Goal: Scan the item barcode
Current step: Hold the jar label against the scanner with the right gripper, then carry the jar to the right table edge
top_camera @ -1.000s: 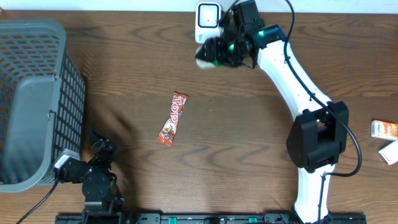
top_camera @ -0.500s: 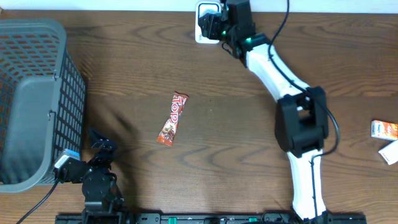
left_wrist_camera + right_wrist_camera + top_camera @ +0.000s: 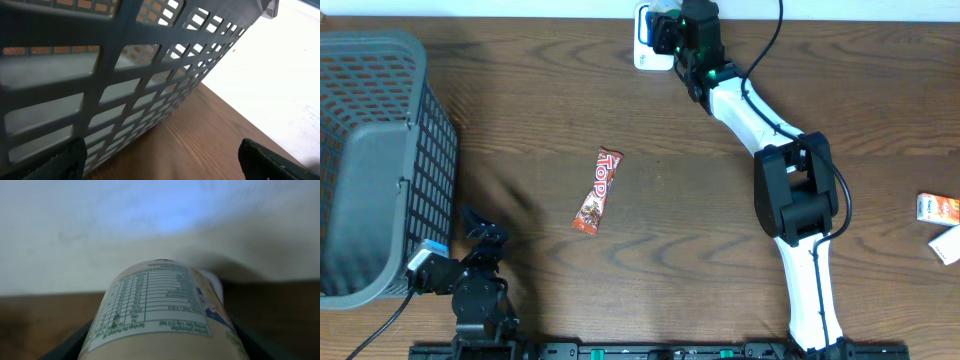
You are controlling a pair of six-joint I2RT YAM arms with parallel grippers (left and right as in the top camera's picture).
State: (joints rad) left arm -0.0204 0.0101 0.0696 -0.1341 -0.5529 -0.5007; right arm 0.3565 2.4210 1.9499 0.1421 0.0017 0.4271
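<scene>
Right pincer point(image 3: 665, 32) is clamped on the bottle point(image 3: 162, 315), holding it right up at the scanner point(image 3: 642, 52) on the worktop's far edge, presumably hunting for the barcode (only the nutrition panel shows). Left pincer point(image 3: 478, 228) sits by the basket point(image 3: 438, 150), fingers apart, out of the way.

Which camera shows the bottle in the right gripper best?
Right wrist: the bottle fills the lower middle of the frame, nutrition label facing the camera. Overhead, the right gripper mostly hides it. Left wrist shows only the basket.
</scene>
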